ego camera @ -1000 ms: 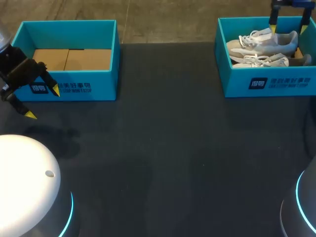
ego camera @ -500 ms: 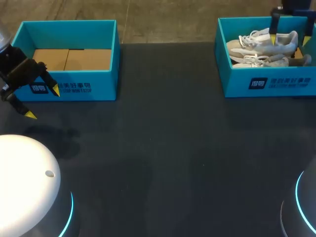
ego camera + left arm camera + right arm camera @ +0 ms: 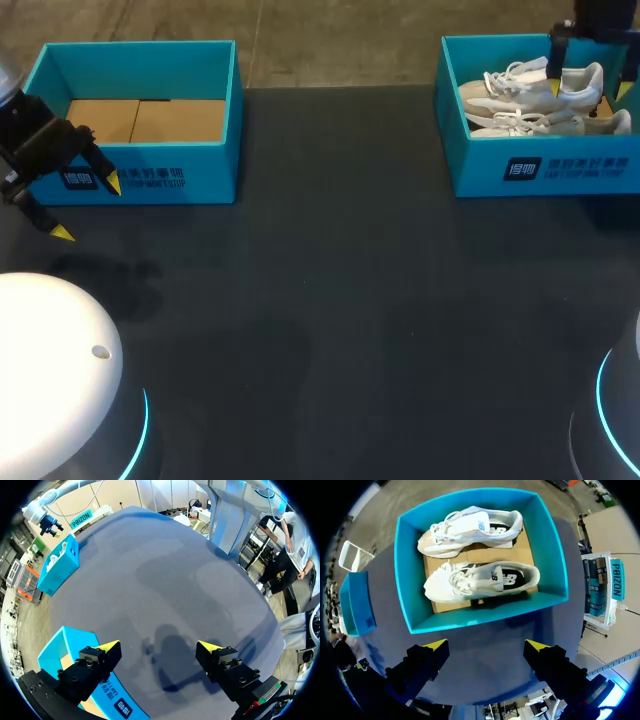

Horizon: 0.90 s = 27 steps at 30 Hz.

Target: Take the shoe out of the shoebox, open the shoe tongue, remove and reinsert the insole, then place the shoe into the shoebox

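Note:
Two white sneakers lie side by side in the blue shoebox [image 3: 560, 170] at the table's far right: one [image 3: 515, 82] toward the back, the other [image 3: 525, 123] toward the front. My right gripper [image 3: 589, 90] hangs open over the heel end of the box and touches nothing. From the right wrist view, both shoes [image 3: 470, 527] [image 3: 480, 580] lie inside the box [image 3: 485, 614], ahead of that open gripper [image 3: 486, 644]. My left gripper [image 3: 88, 208] stands open and empty at the far left; in its own view the gripper [image 3: 159, 646] is over bare table.
A second blue box [image 3: 150, 178] with only a cardboard floor stands at the far left, just behind my left gripper; the left wrist view has it [image 3: 62, 647] beside one finger. The dark tabletop [image 3: 340, 300] stretches between the boxes.
My right gripper has shifted downward in the head view, over the shoes' heel end, still open. The left arm has kept still.

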### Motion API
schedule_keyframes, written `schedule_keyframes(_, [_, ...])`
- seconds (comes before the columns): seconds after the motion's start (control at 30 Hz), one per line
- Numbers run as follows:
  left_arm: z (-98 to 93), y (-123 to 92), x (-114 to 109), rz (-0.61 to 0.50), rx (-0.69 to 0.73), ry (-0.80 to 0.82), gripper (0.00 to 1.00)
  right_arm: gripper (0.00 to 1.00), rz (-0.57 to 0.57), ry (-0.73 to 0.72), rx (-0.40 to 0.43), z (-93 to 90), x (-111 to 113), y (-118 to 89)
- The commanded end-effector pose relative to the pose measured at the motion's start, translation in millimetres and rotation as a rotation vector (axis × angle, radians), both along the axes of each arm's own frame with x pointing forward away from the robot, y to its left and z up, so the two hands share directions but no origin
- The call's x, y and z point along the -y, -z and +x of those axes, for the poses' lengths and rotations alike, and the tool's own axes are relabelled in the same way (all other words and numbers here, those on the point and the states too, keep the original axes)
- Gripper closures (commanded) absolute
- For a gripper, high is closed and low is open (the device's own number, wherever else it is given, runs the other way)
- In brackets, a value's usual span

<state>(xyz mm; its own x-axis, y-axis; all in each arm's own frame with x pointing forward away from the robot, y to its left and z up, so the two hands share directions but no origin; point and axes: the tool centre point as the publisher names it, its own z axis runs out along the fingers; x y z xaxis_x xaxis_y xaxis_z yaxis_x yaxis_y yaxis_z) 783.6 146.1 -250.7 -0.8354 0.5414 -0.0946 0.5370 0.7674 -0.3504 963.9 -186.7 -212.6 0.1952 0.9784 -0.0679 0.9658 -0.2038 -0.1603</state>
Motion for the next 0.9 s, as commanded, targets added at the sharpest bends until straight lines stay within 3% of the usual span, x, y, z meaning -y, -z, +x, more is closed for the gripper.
schedule_keyframes(0.03, [-0.8, 0, 0, 0.004, 0.001, -0.001, 0.00, 0.00, -0.040, -0.018, 0.246, -5.6, 2, 1])
schedule_keyframes(0.5, [0.1, -7, -5, 0.026, -0.028, -0.068, 0.00, 0.00, -0.029, -0.027, 0.224, -3.1, 3, 6])
schedule_keyframes(0.77, [15.9, -20, -12, 0.263, -0.069, -0.687, 0.00, 0.00, -0.029, -0.027, 0.224, -3.1, 3, 6])
schedule_keyframes(0.9, [24.3, -26, -19, 0.310, -0.055, -0.903, 0.00, 0.00, -0.029, -0.027, 0.224, -3.1, 3, 6])
